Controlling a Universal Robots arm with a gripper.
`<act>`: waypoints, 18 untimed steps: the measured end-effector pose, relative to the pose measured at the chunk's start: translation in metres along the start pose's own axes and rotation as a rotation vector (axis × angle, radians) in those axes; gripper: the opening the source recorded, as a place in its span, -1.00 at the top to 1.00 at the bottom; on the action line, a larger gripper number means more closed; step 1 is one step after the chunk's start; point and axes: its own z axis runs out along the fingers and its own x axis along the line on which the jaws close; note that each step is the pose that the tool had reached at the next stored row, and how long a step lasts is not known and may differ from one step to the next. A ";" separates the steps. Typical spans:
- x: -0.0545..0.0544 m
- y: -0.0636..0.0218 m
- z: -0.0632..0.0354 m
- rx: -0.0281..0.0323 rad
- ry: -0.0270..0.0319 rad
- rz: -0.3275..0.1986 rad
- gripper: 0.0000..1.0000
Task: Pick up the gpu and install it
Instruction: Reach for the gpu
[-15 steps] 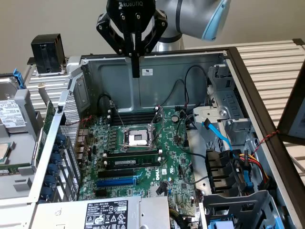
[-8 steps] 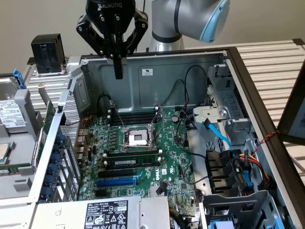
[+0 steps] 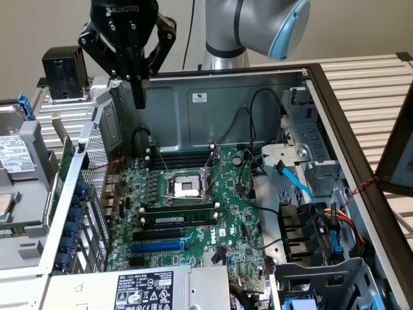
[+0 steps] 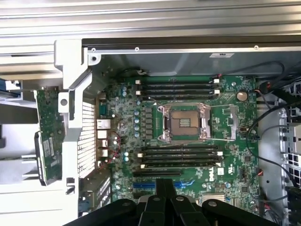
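- Gripper (image 3: 139,90) clenched, fingers pressed together, nothing in them.
- It hovers over the open PC case (image 3: 258,97), above the motherboard (image 3: 193,213), near the perforated rear panel (image 3: 97,161).
- gpu (image 4: 48,122) stands on edge outside the case, just beside that rear panel, well apart from the gripper.

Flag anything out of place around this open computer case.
The gpu stands on edge outside the case, beside its perforated rear wall, not in a slot. The CPU socket sits bare. Nothing looks damaged.
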 end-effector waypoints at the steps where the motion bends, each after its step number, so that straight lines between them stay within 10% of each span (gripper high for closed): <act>1: 0.005 -0.0003 -0.0001 0.0000 0.0000 0.000 0.79; 18: 0.082 -0.0058 -0.0018 -0.0004 0.0000 0.000 0.79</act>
